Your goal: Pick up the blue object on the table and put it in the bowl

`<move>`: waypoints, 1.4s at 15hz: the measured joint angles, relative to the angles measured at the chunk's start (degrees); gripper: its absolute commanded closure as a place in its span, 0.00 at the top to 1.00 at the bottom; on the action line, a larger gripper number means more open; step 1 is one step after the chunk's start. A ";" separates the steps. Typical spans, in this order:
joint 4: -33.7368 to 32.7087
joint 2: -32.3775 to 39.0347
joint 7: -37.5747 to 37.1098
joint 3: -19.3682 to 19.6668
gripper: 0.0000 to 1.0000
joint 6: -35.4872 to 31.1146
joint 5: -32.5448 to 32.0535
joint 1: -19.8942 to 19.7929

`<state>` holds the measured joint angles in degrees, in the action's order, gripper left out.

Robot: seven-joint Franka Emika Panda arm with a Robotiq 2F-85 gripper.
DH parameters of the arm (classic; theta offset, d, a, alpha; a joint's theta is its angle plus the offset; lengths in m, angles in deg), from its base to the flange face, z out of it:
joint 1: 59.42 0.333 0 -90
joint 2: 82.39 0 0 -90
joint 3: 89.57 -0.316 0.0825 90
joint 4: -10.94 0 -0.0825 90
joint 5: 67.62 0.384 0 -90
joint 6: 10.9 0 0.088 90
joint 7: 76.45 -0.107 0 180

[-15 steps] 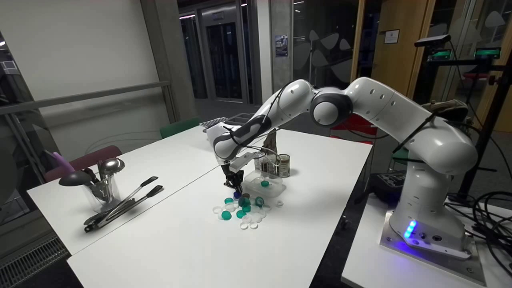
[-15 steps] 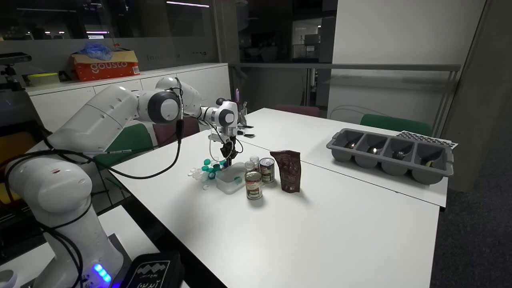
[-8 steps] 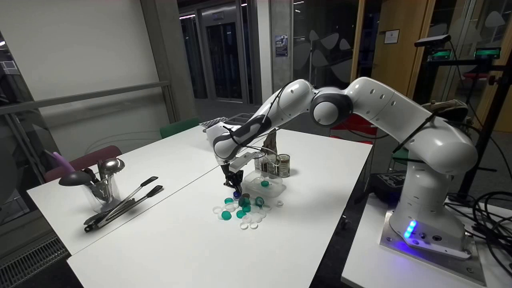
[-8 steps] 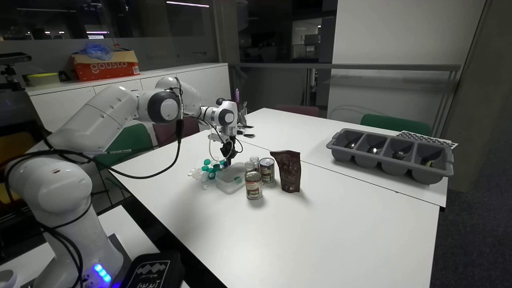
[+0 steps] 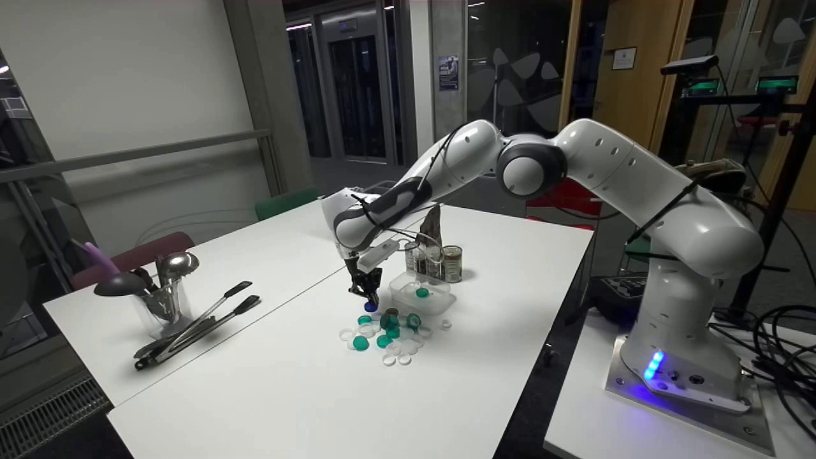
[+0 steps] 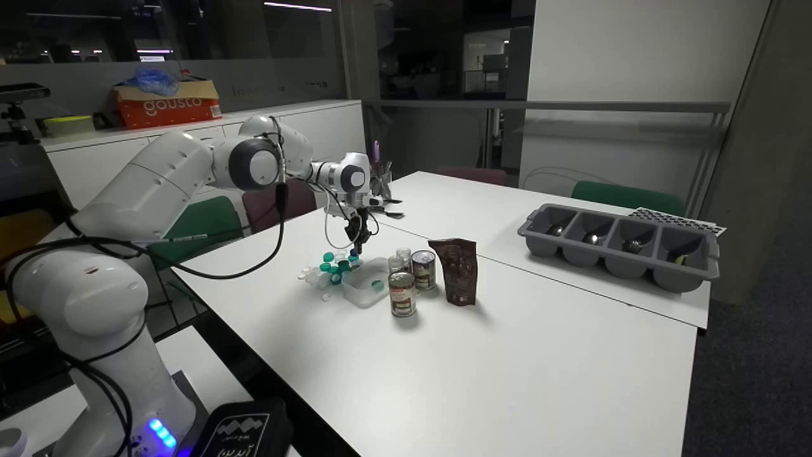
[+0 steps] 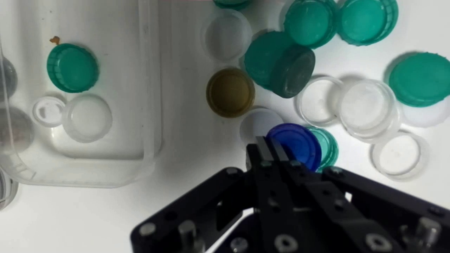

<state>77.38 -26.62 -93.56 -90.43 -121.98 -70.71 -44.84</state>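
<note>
One blue cap (image 7: 302, 146) is pinched by its edge in the gripper (image 7: 269, 142), whose fingers (image 7: 263, 149) are clenched nearly together and cover part of its rim in the wrist view. We find it outside the bowl (image 7: 149, 77); in both exterior views it is so small that we make out little besides its colour. Behind it a green cap (image 7: 327, 147) shows only as a crescent, and a white disc (image 7: 258, 121) is partly covered too; whether either touches it we cannot tell. Near these lies a brown cap (image 7: 230, 92), with more green and whitish caps (image 7: 420, 79) around, some cut off by the picture's edge. The bowl runs out of the wrist view at the left and top; within it we see a green lid (image 7: 72, 67) and two whitish discs (image 7: 87, 118). Round shapes (image 7: 15, 130) at the left edge are too blurred to name. Tins (image 5: 452, 264) stand near the bowl, hiding the foot of a brown pouch (image 5: 431, 224) in an exterior view. Well apart sits a grey tray (image 6: 625, 265), mostly hidden behind the arm (image 5: 440, 175) in an exterior view.
</note>
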 measured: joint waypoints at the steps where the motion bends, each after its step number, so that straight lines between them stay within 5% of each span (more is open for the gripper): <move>1: 0.34 -0.55 -1.00 0.00 0.01 0.00 0.00 0.22; 12: 15.06 -9.14 -9.86 0.67 0.01 -0.90 0.61 0.28; 21: 36.97 -20.43 -15.40 0.55 0.01 -17.39 1.96 0.78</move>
<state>114.35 -47.05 -108.96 -89.87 -139.36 -68.74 -44.06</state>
